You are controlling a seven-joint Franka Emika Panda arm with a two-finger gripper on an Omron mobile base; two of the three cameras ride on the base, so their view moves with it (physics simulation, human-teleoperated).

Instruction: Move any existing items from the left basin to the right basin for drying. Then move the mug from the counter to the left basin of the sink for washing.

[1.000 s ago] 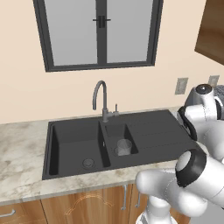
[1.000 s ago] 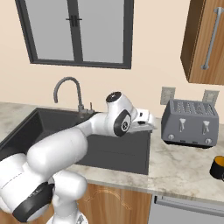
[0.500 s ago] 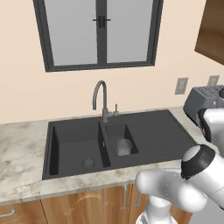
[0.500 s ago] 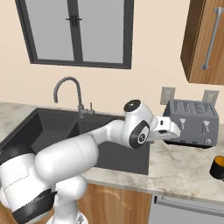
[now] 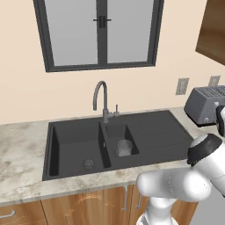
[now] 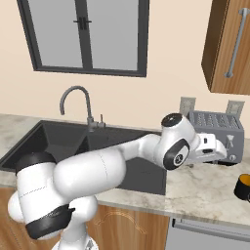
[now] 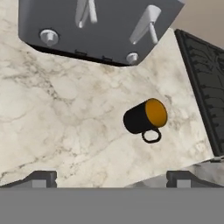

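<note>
Two dark fingertips (image 7: 41, 177) of the gripper (image 7: 111, 177) stand spread wide with nothing between them, above bare marbled counter (image 7: 65, 118) in front of the grey toaster (image 7: 100, 26). Beyond them the black mug (image 7: 144, 117) with its orange inside stands on that counter, near the toaster and apart from the fingers. Away from the toaster, the clear glass (image 5: 124, 147) sits in the narrow right basin (image 5: 117, 132) of the black sink (image 5: 167, 132), beside the wide left basin (image 5: 77, 140).

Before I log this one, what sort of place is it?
A home kitchen, rendered: a black double sink with a gooseneck tap under a window, a toaster on the marbled counter, and wooden cabinets.
</note>
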